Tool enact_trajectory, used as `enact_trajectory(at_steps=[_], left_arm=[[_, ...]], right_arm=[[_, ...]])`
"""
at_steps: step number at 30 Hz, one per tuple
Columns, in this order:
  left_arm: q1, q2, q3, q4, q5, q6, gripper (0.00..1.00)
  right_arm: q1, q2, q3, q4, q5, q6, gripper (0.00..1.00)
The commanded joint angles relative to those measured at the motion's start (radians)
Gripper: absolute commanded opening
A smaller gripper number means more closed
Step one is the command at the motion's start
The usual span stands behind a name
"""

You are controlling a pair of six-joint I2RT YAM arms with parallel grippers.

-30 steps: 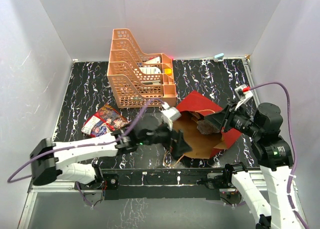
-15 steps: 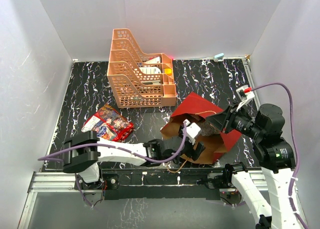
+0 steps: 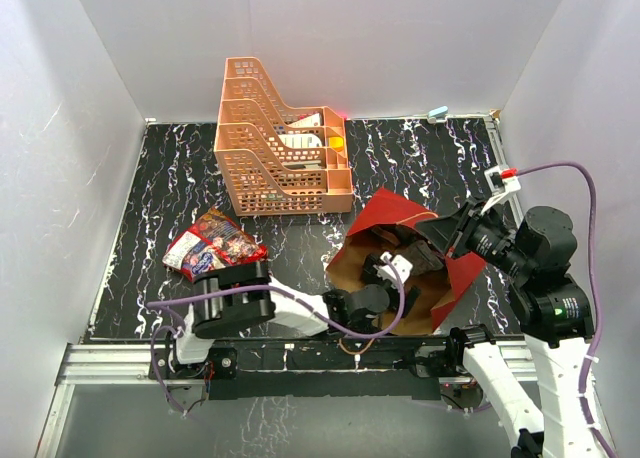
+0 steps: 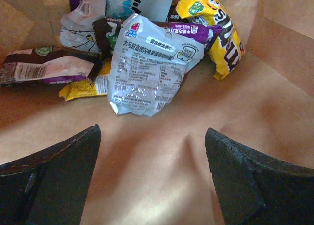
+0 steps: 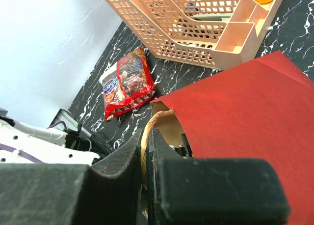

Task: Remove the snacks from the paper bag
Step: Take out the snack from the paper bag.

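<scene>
Left wrist view: the left fingers (image 4: 59,176) are spread wide inside the tall dark-red paper bag (image 4: 162,171), and the crinkled silver snack packet (image 4: 147,63) lies dead ahead at 12 o'clock, long axis running 12 to 6, other wrappers (image 4: 218,33) piled behind; the right fingers (image 5: 108,185) pinch the bag's twisted handle, holding the bag open

Left end effector (image 4: 152,131) now deep inside the paper bag (image 3: 395,213), seemingly nearer the snacks (image 4: 147,63).
</scene>
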Motion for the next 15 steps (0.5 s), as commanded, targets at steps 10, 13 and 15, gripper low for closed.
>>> enact_trajectory(at_steps=[10, 13, 15], left_arm=[[0.084, 0.194, 0.248, -0.121, -0.113, -0.043, 0.99], [0.095, 0.233, 0.288, -0.126, -0.068, -0.037, 0.98], [0.095, 0.258, 0.331, -0.155, -0.066, -0.033, 0.98]], right_arm=[[0.002, 0.017, 0.062, 0.057, 0.007, 0.004, 0.07], [0.001, 0.023, 0.061, 0.056, 0.006, 0.002, 0.07], [0.001, 0.025, 0.056, 0.058, 0.003, 0.003, 0.07]])
